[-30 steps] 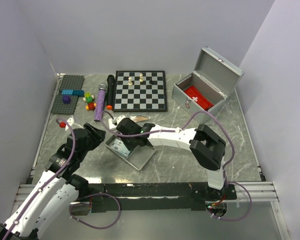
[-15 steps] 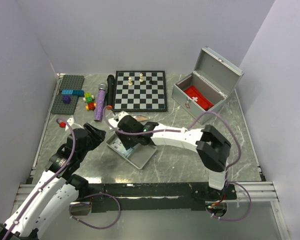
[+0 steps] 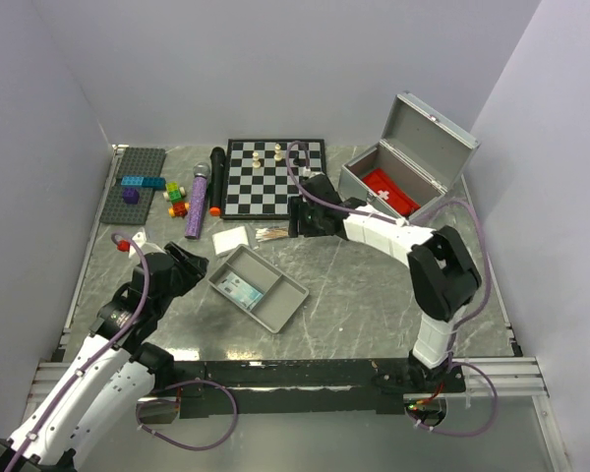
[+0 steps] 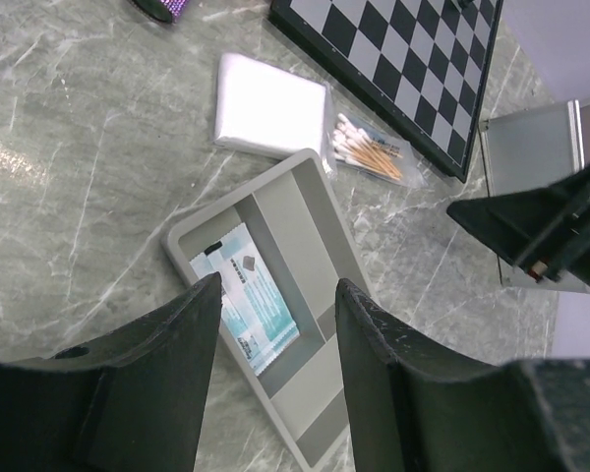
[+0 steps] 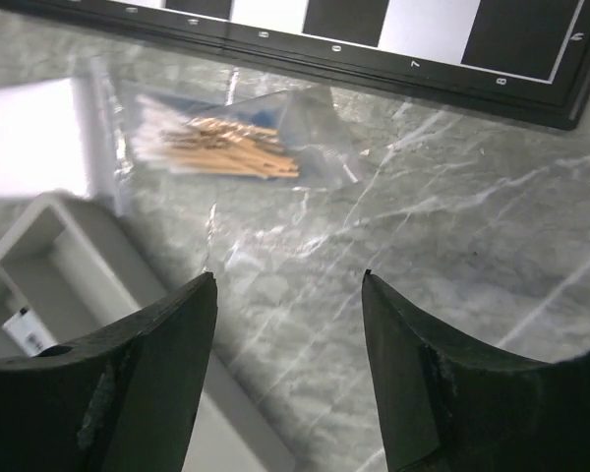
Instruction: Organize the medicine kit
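1. the medicine kit [image 3: 359,194] sits at the table's 2 o'clock corner, lid swung up and back, a red pouch [image 3: 388,191] lying inside it.
2. the right gripper [image 3: 297,218] hangs at about 8 o'clock from the kit, near the chessboard's [image 3: 275,177] 5 o'clock corner; in the right wrist view its fingers [image 5: 167,364] stand apart with only bare marble between them.
3. just off that gripper, toward 9 o'clock, lie a clear bag of cotton swabs [image 3: 272,234] and then a white pad [image 3: 230,240], the two side by side.
4. a grey divided tray [image 3: 280,300] rests at 7 o'clock from the table's middle, with a teal-and-white sachet [image 3: 238,286] in one compartment.
5. the left gripper [image 3: 192,264] is at 9 o'clock of the tray; in the left wrist view its fingers [image 4: 177,354] are spread and grip nothing, and the tray shows through the gap.
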Motion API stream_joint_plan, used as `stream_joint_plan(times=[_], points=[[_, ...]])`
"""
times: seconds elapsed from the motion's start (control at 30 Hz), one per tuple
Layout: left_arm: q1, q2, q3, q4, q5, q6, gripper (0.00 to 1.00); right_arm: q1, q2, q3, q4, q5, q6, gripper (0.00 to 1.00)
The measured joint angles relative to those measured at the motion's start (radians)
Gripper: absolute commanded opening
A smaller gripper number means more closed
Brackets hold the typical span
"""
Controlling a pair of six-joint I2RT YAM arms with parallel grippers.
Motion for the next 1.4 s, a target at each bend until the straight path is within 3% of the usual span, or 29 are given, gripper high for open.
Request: stream_joint_plan(times=[0.27,0.53,0.7,0.97,1.2,1.4], points=[[0.0,0.003,-0.011,0.002,0.0,0.0,0.54,-0.031,0.174,0.082,0.005,-0.063,0.027,0.72],[0.001,0.021,-0.013,0.005,0.0,0.0,0.54,-0.062,0.242,0.14,0.024,-0.096,0.042,0.7],[0.001,0.033,-0.013,0.007,0.002,0.0,0.54,-0.068,0.272,0.172,0.047,-0.114,0.045,0.51],[0.001,0.031,-0.015,0.007,0.003,0.0,0.54,-0.07,0.301,0.18,0.071,-0.151,0.064,0.0],[0.001,0.019,-0.023,0.007,0.004,-0.001,0.54,-0.066,0.174,-0.005,0.14,-0.158,0.082,0.0],[0.001,0.004,-0.025,0.006,0.012,-0.004,0.54,-0.023,-0.091,-0.132,0.165,-0.134,0.067,0.0]])
